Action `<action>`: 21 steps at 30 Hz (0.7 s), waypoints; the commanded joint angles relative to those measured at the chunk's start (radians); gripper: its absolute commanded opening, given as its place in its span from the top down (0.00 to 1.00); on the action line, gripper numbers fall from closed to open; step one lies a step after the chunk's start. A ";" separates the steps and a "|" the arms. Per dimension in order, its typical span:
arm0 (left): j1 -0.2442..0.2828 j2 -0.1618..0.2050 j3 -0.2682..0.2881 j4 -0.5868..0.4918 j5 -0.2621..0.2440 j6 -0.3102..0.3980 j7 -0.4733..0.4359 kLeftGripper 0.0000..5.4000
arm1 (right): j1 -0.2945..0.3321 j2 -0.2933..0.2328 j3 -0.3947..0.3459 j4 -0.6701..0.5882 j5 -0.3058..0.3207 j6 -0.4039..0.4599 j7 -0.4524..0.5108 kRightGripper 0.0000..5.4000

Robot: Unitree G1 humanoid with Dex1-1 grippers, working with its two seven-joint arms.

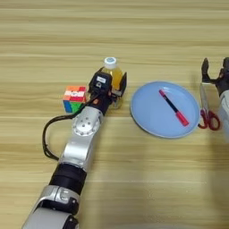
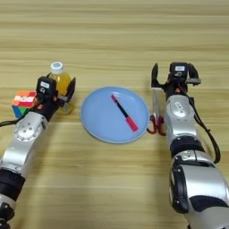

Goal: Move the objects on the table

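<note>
The wooden desk (image 1: 134,27) fills the frame, its plank grain running side to side.

The round light-blue plate (image 2: 100,123) lies flat at centre. It looks rigid and probably smooth-glazed; its low rim is the only place to pinch, so it may slide rather than lift.

The orange-drink bottle (image 1: 114,75) stands upright left of centre, just left of the plate, with a white cap on top. It should be light and fairly stiff, but its rounded wall could slip; mid-body is the sensible hold. The left gripper (image 1: 110,87) is at it, jaws closed around the body. Whether the pads actually press the bottle I cannot tell from here.

The red-handled scissors (image 2: 154,114) lie just right of the plate, blades pointing up the frame; thin, stiff metal lying flat, best taken at the handles. The right gripper (image 2: 171,80) sits at their blade end, jaws open and empty.

The multicoloured puzzle cube (image 1: 74,99) sits left of the bottle; hard, flat-faced, easy to clamp.

The red-and-black pen (image 2: 124,112) lies diagonally on the plate; light, prone to rolling, best pinched mid-barrel.
</note>
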 commanded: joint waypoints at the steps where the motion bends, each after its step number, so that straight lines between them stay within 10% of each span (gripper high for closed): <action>1: -0.018 -0.003 -0.006 0.043 0.014 0.003 -0.007 0.36 | -0.007 0.004 0.002 -0.007 0.002 0.000 0.004 0.00; 21: -0.027 0.000 -0.001 0.071 0.032 -0.026 -0.002 0.15 | 0.000 0.011 0.009 -0.002 -0.001 -0.004 0.009 0.00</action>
